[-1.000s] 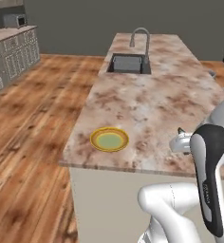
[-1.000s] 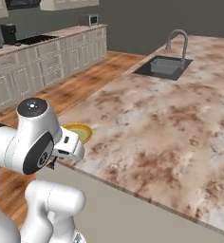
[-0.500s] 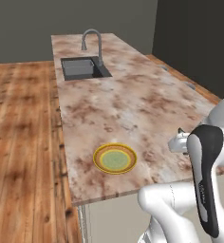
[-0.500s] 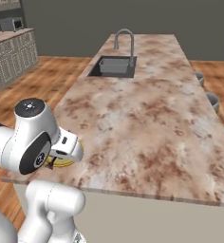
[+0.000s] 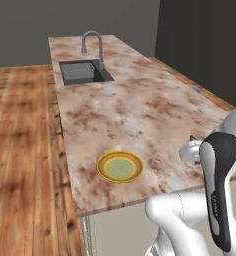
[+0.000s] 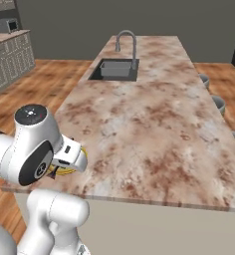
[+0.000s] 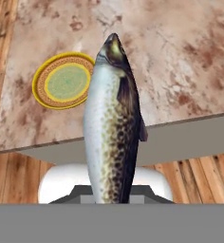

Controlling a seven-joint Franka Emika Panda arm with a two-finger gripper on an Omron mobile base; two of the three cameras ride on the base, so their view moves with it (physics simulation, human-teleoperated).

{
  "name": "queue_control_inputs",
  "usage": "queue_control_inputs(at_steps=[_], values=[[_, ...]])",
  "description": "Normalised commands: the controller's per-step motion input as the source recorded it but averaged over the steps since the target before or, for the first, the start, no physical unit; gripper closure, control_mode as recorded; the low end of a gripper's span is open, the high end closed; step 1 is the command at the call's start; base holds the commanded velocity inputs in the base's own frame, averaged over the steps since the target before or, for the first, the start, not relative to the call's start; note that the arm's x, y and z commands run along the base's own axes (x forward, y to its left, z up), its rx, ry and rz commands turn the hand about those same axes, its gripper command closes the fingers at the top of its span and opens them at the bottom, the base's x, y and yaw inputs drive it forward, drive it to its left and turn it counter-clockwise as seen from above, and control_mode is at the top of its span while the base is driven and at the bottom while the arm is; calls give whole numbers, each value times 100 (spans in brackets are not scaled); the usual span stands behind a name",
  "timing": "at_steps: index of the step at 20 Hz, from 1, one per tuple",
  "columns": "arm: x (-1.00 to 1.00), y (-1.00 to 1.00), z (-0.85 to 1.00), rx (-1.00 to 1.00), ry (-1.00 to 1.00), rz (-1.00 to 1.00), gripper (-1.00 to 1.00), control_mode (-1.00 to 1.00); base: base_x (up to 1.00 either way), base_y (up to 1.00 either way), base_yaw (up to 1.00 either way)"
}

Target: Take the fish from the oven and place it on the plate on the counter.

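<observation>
In the hand view the slender silver-grey fish with a dark speckled back [image 7: 113, 128] rises from 6 o'clock toward 12, held by the gripper, whose fingers show on either side of it. The round yellow-rimmed plate with an olive-green centre [image 7: 62, 81] lies at 10 o'clock of the fish, on the mottled brown-and-beige marble counter [image 5: 140, 110] near its front edge. A steel sink [image 5: 82, 72] with a curved grey faucet [image 5: 91, 41] sits at the counter's 12 o'clock end.

Counter [image 5: 140, 115]: mottled brown-and-beige marble, smooth, matt; sink [image 5: 82, 72]: dull grey metal, with a smooth curved grey metal faucet [image 5: 91, 40]; floor [image 5: 20, 150]: warm wood planks, visible grain; plate [image 5: 120, 166]: yellow rim, olive centre, matt; fish [image 7: 111, 128]: pale silvery belly, dark speckled back, slight sheen.
</observation>
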Motion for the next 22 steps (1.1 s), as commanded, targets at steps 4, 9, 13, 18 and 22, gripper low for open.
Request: queue_control_inputs(at_steps=[4,9,13,18,22], values=[[0,0,0,0,0,0,100,100,0,0,0],[8,3,0,0,0,0,100,-100,0,2,0],[95,17,0,0,0,0,100,-100,0,0,0],[100,35,0,-2,0,0,100,-100,0,0,0],[61,80,0,-7,0,0,100,-100,0,0,0]])
